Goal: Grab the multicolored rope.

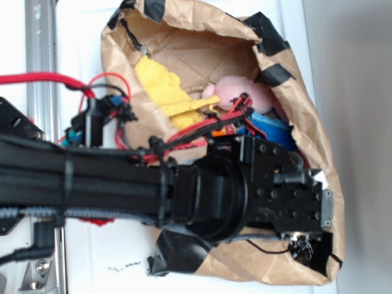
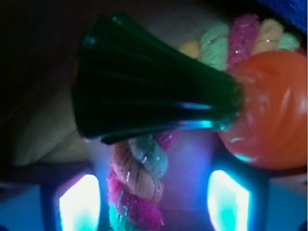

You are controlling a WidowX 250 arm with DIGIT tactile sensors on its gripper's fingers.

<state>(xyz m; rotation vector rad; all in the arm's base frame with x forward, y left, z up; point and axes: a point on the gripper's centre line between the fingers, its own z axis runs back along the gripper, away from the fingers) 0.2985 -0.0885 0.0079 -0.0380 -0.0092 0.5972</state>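
In the wrist view the multicolored rope [image 2: 138, 179], twisted from pink, yellow and pale green strands, runs up between my gripper's [image 2: 153, 201] two lit fingers, close to the left finger [image 2: 79, 202]. A clear gap separates it from the right finger [image 2: 228, 199]. The gripper is open. The rope passes under the orange toy carrot [image 2: 269, 115] and its dark green stub [image 2: 144, 86], then shows again at the top right [image 2: 243, 36]. In the exterior view the arm [image 1: 245, 190] reaches into the bag and hides both the rope and the fingers.
A brown paper bag [image 1: 306, 98] patched with black tape encloses everything. Inside lie a yellow cloth [image 1: 162, 89], a pink plush [image 1: 239, 92] and a blue item [image 1: 272, 130]. Red cables [image 1: 49, 78] and a metal rail [image 1: 41, 49] are at the left.
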